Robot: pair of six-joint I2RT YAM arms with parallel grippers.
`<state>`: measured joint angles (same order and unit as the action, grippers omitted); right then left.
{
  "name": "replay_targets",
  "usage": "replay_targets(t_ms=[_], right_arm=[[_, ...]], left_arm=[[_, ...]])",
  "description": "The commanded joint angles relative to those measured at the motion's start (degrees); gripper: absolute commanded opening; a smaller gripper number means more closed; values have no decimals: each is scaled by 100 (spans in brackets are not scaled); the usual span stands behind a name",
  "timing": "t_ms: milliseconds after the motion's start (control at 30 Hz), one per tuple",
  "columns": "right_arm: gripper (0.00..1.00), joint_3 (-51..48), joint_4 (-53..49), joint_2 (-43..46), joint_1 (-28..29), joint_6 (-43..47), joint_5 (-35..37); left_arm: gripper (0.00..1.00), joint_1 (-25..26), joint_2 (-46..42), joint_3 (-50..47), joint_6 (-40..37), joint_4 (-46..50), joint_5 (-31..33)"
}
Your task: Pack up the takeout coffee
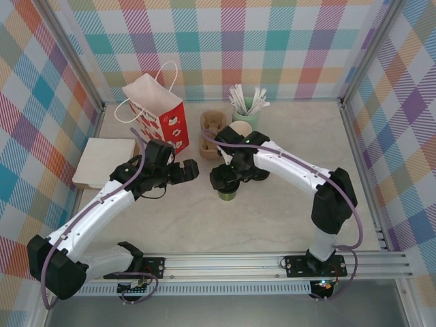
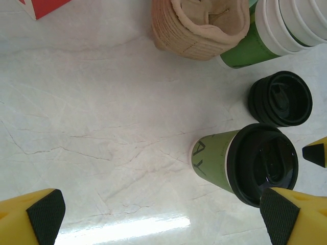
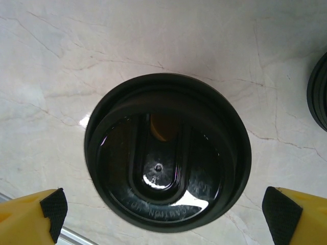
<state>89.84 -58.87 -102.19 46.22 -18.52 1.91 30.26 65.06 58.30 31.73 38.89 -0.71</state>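
The takeout coffee [image 2: 240,164] is a green paper cup with a black lid, standing upright on the table [image 1: 272,211]. From straight above, its lid [image 3: 167,153] lies between the pads [image 3: 51,206] of my right gripper [image 3: 164,209], which are wide apart and clear of the rim. In the top view the right gripper [image 1: 228,178] hovers right over the cup [image 1: 227,195]. My left gripper [image 2: 162,217] is open just left of the cup, with one pad [image 2: 278,214] near the lid's edge and nothing between the fingers. From above, the left gripper [image 1: 189,172] sits beside the cup.
A red and white paper bag [image 1: 157,112] stands at the back left. Brown cup carriers [image 2: 202,25], a stack of lidless green cups [image 2: 276,30] and spare black lids [image 2: 281,98] lie just behind the coffee. A pot of stirrers [image 1: 245,109] and a flat white stack [image 1: 103,162] sit further off.
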Motion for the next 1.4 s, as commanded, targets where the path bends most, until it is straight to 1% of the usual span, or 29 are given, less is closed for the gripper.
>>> replay_targets(t_ms=[0, 533, 967, 1367], right_arm=[[100, 319, -439, -196, 58, 195, 241], [100, 367, -331, -456, 135, 306, 31], [100, 394, -325, -722, 142, 342, 72], [100, 341, -212, -346, 128, 314, 106]], left_arm=[[100, -66, -129, -63, -77, -5, 102], [100, -69, -91, -135, -68, -40, 115], [100, -65, -111, -169, -58, -32, 113], [100, -70, -38, -174, -42, -109, 37]])
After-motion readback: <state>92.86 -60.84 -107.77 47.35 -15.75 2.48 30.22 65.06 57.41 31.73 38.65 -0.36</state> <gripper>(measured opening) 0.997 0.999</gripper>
